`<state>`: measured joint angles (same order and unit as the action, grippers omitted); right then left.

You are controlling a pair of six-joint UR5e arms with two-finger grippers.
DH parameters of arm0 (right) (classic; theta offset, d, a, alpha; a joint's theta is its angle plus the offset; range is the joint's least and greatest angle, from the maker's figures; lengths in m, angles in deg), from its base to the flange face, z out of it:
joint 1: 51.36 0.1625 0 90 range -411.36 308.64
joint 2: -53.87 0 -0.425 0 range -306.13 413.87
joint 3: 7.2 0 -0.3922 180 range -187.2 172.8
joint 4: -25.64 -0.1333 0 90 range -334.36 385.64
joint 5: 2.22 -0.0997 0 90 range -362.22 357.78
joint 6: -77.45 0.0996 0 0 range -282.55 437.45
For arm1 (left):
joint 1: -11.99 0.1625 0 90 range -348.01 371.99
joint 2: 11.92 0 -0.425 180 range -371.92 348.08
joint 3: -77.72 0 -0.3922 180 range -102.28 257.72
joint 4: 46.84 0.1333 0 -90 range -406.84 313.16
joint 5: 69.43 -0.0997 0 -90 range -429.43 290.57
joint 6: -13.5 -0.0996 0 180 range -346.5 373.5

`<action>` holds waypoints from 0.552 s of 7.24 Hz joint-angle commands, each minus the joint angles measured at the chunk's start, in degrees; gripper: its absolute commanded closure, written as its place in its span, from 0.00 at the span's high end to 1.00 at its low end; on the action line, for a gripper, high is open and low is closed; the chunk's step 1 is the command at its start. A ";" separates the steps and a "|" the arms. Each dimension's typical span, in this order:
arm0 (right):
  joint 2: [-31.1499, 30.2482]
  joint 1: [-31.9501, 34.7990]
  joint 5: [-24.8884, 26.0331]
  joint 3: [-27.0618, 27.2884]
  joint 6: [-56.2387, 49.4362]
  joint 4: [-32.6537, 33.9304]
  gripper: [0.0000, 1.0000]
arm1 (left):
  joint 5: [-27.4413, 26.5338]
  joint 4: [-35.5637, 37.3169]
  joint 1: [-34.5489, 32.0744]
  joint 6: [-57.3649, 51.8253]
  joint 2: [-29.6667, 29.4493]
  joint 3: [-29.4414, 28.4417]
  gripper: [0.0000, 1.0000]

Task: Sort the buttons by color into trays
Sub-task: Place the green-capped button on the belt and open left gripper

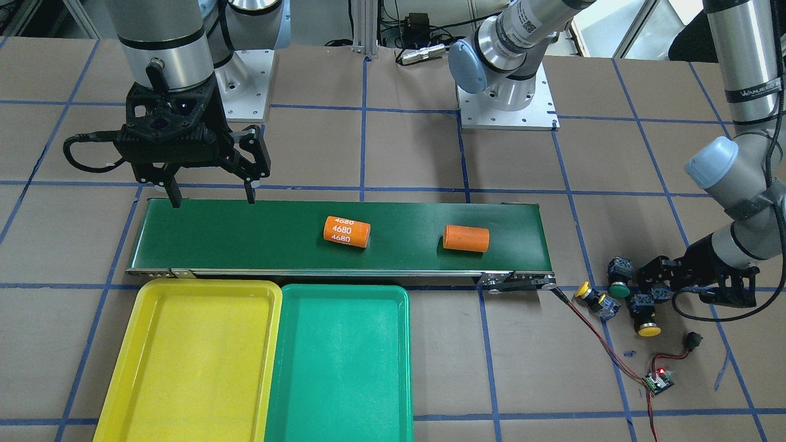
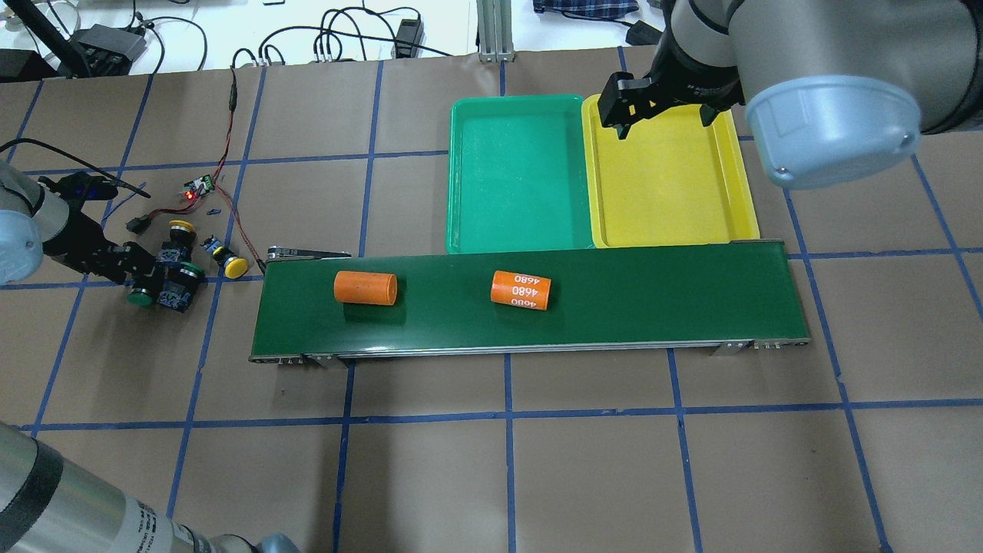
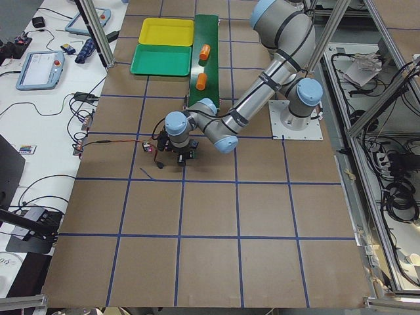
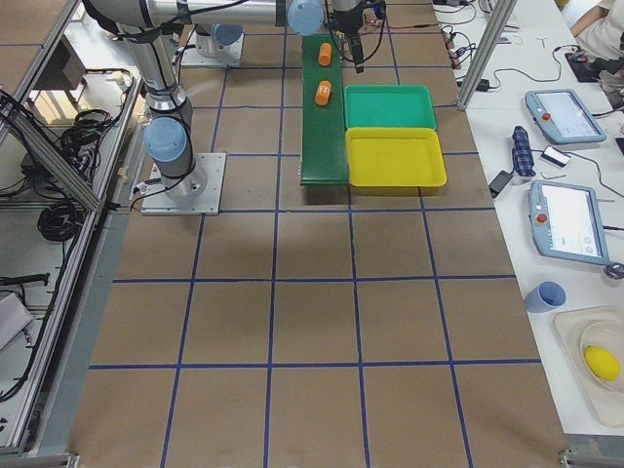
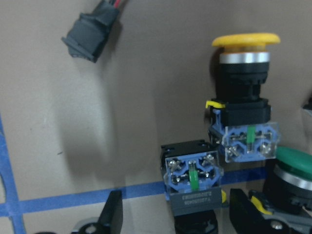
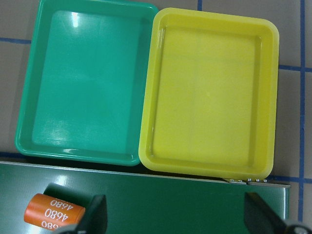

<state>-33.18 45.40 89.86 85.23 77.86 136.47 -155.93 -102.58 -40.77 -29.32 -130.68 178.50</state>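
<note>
Four buttons lie on the table past the conveyor's end: two yellow-capped point(image 1: 589, 294) point(image 1: 645, 318) and a green-capped one point(image 1: 619, 279). The fourth point(image 5: 192, 179), with its blue-grey contact block facing the left wrist camera, lies between the fingers of my left gripper point(image 1: 652, 281), which is open around it with gaps on both sides. My right gripper point(image 1: 212, 199) is open and empty, above the other end of the conveyor. The yellow tray point(image 1: 184, 362) and the green tray point(image 1: 341, 368) lie side by side next to the belt, both empty.
The long dark-green conveyor point(image 1: 245, 239) carries two orange cylinders point(image 1: 347, 231) point(image 1: 466, 238). A small circuit board point(image 1: 658, 380) with red-black wires and a black switch point(image 1: 692, 339) lies close to the buttons.
</note>
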 commanded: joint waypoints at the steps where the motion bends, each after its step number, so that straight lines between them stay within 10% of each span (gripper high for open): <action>1: -0.05 0.10 0.11 0.29 0.03 -0.18 1.00 | -0.50 -0.24 -0.15 -0.24 0.28 -0.58 0.00; 4: -0.05 0.46 -0.06 0.29 0.03 -0.44 1.00 | -0.24 -6.18 -2.07 0.01 7.28 -1.20 0.00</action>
<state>-33.25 45.70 89.93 85.51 77.89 136.07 -156.28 -105.47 -41.50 -29.60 -126.84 177.53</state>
